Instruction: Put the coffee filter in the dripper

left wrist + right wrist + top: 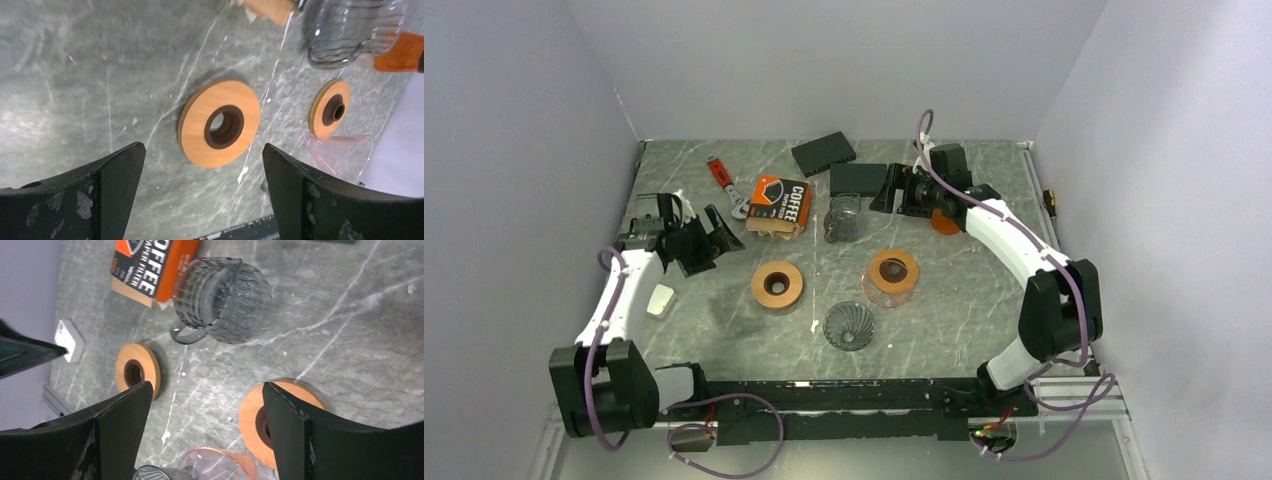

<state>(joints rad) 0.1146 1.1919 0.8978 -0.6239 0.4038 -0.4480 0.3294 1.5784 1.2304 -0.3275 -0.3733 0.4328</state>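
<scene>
The left hand [716, 236], at nine o'clock on the worktop [964, 310], and the right hand [888, 190], at one o'clock, are held spread. The filter box [781, 203] is seen at eleven o'clock.

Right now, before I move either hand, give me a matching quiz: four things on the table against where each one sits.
1 filter box
2 ribbed dripper
3 white block
4 wrench

a nearest the front edge, centre
b beside the left arm
c back left, red-handled
d just left of the glass mug

Pairs: 1-d, 2-a, 3-b, 4-c
</scene>
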